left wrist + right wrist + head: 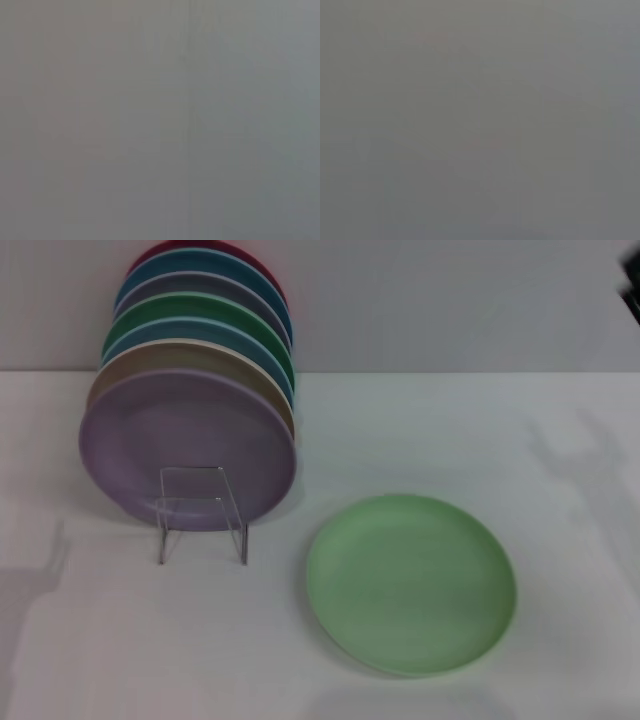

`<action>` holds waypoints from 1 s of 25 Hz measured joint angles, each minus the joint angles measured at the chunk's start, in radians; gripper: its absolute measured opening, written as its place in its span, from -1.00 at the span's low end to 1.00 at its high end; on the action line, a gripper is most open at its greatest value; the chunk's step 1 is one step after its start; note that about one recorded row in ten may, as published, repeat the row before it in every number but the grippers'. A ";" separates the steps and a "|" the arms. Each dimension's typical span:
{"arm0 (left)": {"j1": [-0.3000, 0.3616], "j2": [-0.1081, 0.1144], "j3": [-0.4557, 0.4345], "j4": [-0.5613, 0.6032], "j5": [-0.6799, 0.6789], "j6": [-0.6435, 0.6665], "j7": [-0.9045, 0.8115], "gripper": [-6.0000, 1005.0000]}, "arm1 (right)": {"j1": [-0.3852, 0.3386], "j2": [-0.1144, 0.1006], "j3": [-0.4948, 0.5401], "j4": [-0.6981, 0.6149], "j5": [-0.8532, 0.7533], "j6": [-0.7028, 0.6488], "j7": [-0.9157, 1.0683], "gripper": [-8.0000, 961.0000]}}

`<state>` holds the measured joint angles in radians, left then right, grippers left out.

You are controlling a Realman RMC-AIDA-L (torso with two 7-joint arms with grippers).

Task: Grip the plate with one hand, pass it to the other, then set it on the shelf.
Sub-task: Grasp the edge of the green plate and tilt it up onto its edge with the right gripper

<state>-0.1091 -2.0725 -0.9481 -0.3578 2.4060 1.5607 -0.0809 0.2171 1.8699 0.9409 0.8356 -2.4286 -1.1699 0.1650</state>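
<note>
The pale mint-green plate (411,584) lies flat on the white table (480,440), right of centre and near the front. The metal wire rack (201,515) stands at the left with several plates upright in it; the lilac plate (188,450) is the front one. Neither gripper shows in the head view. A dark bit at the top right corner (630,280) may be part of the right arm. Both wrist views show only plain grey.
Behind the lilac plate stand beige, blue, dark green, grey-blue, teal and red plates (200,310) in a row toward the back wall. Faint shadows lie on the table at the far right and far left.
</note>
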 joint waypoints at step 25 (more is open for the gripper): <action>-0.104 0.004 -0.150 0.082 -0.001 -0.056 -0.005 0.55 | 0.034 0.201 0.898 1.057 -0.105 2.589 -0.250 0.72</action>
<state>-0.2128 -2.0685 -1.0977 -0.2757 2.4054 1.5048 -0.0859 0.2516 2.0706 1.8387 1.8924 -2.5340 1.4191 -0.0855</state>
